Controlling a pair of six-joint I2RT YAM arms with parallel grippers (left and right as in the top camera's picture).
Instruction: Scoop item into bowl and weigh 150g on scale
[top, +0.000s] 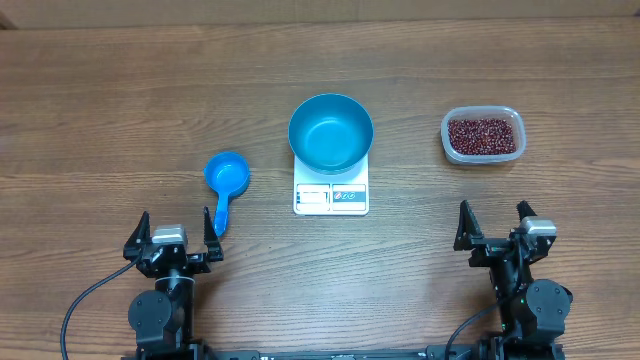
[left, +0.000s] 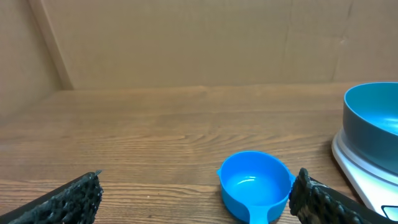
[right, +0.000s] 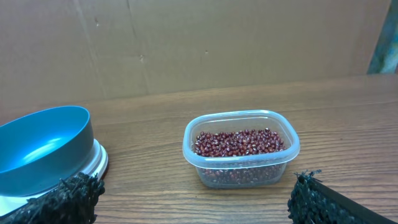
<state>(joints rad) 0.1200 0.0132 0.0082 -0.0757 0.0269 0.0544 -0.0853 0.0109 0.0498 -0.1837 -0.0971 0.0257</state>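
Note:
A bright blue bowl stands empty on the white scale at the table's middle; both show in the left wrist view as bowl and scale. Dark red-brown beans fill a clear tub at the right, seen close as beans. A small blue scoop lies left of the scale, handle toward me. My left gripper is open near the front edge, just in front of the scoop. My right gripper is open too, in front of the tub.
Cardboard walls rise behind the wooden table. Each arm's base and cables sit at the front edge. In the right wrist view the bowl stands left of the tub.

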